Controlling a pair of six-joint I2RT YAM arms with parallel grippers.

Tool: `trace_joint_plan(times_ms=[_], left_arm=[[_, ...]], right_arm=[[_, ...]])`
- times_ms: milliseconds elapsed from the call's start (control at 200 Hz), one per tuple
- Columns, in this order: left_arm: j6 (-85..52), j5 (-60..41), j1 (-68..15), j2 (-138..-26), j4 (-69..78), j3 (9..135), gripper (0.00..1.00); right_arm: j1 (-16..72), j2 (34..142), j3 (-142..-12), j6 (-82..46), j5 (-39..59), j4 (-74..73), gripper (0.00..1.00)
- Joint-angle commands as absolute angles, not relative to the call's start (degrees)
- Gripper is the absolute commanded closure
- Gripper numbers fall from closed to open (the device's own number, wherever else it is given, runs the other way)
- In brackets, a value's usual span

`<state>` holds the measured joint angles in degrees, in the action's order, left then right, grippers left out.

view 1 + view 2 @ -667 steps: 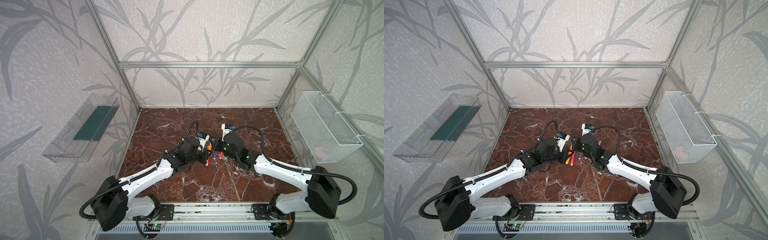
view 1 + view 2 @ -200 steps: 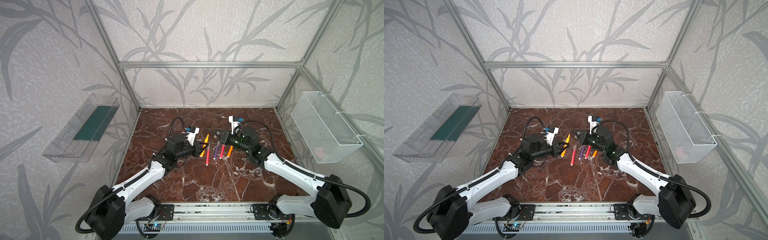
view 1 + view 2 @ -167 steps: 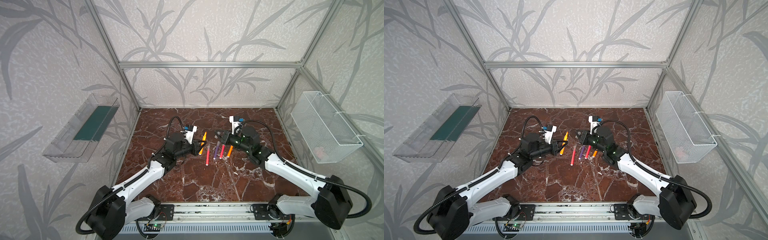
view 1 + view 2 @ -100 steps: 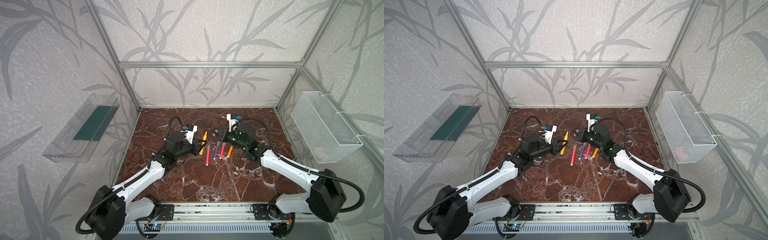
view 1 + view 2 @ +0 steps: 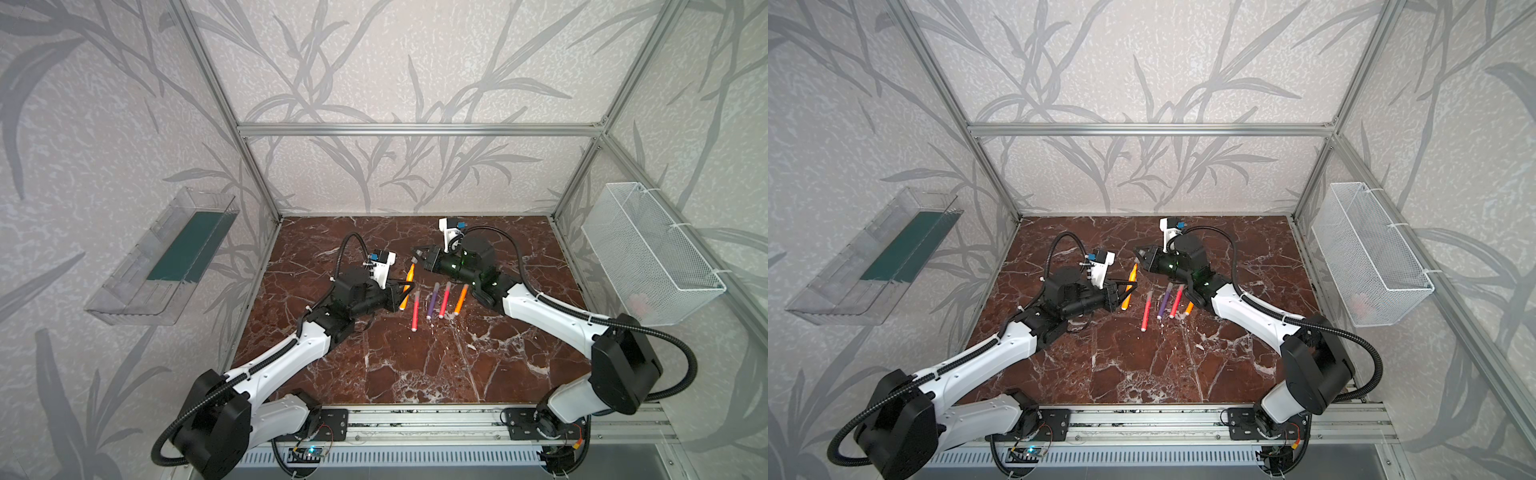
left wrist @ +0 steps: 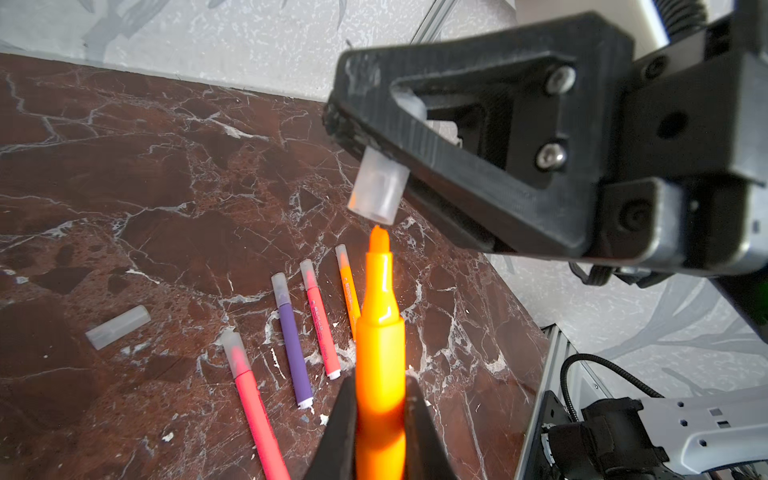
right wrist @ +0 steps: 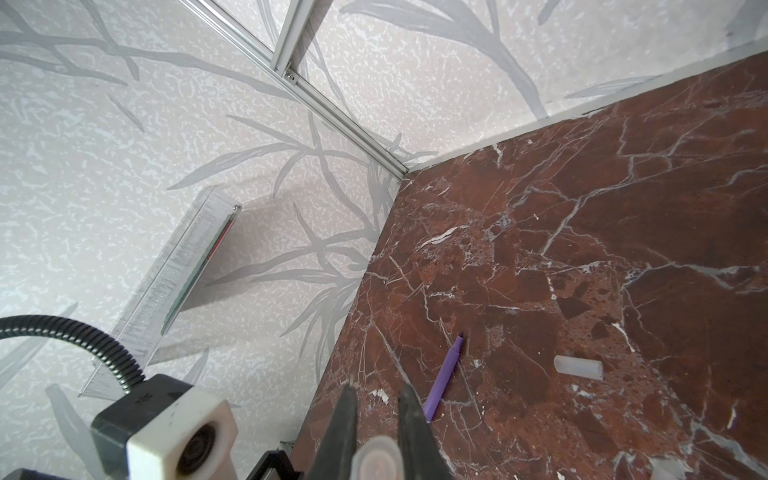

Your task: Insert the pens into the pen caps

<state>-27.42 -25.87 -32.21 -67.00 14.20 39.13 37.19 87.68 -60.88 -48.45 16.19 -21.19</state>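
The left fingers [image 6: 340, 432] are clamped tight on one uncapped slim orange marker pen [image 6: 380, 332]. Its pointed tip is aimed at the open mouth of a short translucent greyish-white plastic cap [image 6: 378, 189] and sits just short of it, not inside. The right fingers [image 6: 498, 195], black open-triangle frames, are pinched shut on that cap. Pen and cap are held above the middle of the tabletop.

There are six pens. One is held. Four capped ones lie side by side in a row: a pink-red pen [image 5: 415, 309], a purple pen [image 5: 432, 299], a second pink-red pen [image 5: 444, 299] and an orange pen [image 5: 460, 299], each with a white end plug. One uncapped purple pen [image 7: 444, 380] lies apart from the row.

There are six caps. Four are on the row, one is held, and one loose cap [image 6: 118, 326] lies on its side.

The tabletop [image 5: 415, 374] is glossy red-brown marble with white veins. Pale textured walls printed with grey leaves stand in an aluminium frame. A clear plastic tray [image 5: 166, 257] with a green base hangs on the left wall, and a white wire-mesh basket [image 5: 648, 253] hangs on the right.
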Motion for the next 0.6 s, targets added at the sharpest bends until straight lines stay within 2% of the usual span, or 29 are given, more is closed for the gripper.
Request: trace_joint_plan(times_ms=[0,595], left_arm=[[-26.3,-25.1,-32.4,-67.0,14.3,40.2,1.0],[-26.5,-24.9,-32.4,-67.2,14.5,40.3,1.0]], right_arm=[[37.7,87.4,-60.1,-49.4,17.6,-24.4,1.0],[40.5,89.5,-59.0,-49.7,18.2,-25.3,1.0]])
